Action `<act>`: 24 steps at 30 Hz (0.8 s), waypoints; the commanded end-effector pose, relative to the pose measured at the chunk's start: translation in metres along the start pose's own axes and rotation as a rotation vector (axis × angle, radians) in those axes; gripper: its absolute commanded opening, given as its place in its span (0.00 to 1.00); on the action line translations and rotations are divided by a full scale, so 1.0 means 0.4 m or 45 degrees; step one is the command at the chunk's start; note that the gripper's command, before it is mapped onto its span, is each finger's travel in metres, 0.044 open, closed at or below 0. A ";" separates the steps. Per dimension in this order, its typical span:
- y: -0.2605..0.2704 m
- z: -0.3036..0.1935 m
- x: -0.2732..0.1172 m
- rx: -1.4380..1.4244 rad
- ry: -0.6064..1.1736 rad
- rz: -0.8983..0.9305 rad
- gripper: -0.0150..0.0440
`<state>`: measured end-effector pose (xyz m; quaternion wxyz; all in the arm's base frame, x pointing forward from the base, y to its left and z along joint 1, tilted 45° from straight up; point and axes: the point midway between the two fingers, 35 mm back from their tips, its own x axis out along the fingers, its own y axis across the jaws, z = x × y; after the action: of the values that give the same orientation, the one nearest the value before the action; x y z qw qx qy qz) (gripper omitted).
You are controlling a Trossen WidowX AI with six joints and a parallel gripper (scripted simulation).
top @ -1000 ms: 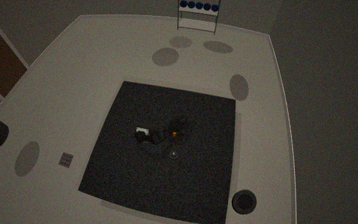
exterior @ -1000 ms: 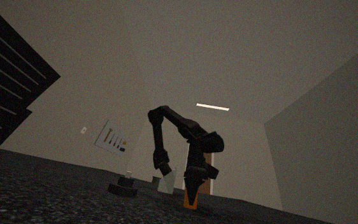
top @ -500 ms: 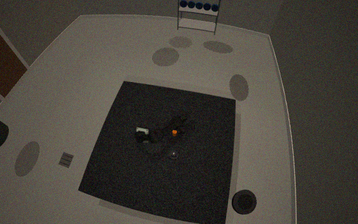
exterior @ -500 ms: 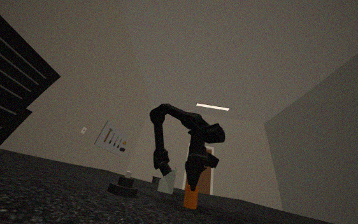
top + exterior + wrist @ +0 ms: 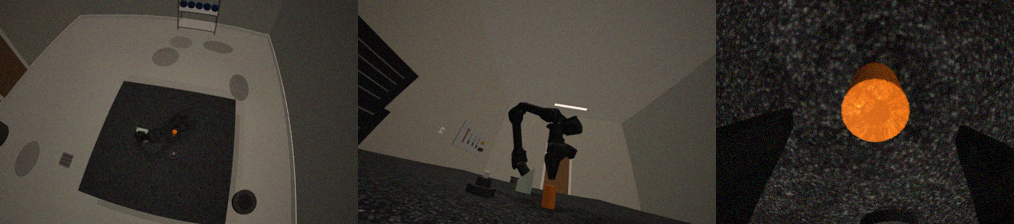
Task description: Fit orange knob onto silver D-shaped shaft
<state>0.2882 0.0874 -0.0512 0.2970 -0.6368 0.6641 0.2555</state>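
Observation:
The orange knob (image 5: pixel 174 132) (image 5: pixel 548 197) (image 5: pixel 876 112) stands upright on the dark surface, with its closed round top facing up in the wrist view; its underside hole is hidden. My gripper (image 5: pixel 551 179) (image 5: pixel 877 126) is open and empty, just above the knob, with the fingers wide apart on either side of it in the wrist view. The round dark pedestal (image 5: pixel 174 158) (image 5: pixel 480 190) stands apart from the knob, below it in the top view. Its silver shaft (image 5: pixel 174 153) (image 5: pixel 486 174) is bare; the flat side cannot be made out.
A pale block (image 5: pixel 142 130) (image 5: pixel 525 182) is by the arm's base. The dark mat (image 5: pixel 127 178) lies under everything. A dark rounded shape (image 5: pixel 888 216) shows at the bottom edge of the wrist view; what it is cannot be told.

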 end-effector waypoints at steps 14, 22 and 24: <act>-0.002 0.000 0.068 -0.006 0.004 0.000 1.00; -0.002 0.000 0.100 -0.006 0.004 0.000 1.00; -0.002 0.000 0.108 -0.006 0.004 0.000 1.00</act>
<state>0.2899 0.0629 -0.0779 0.2992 -0.6365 0.6631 0.2562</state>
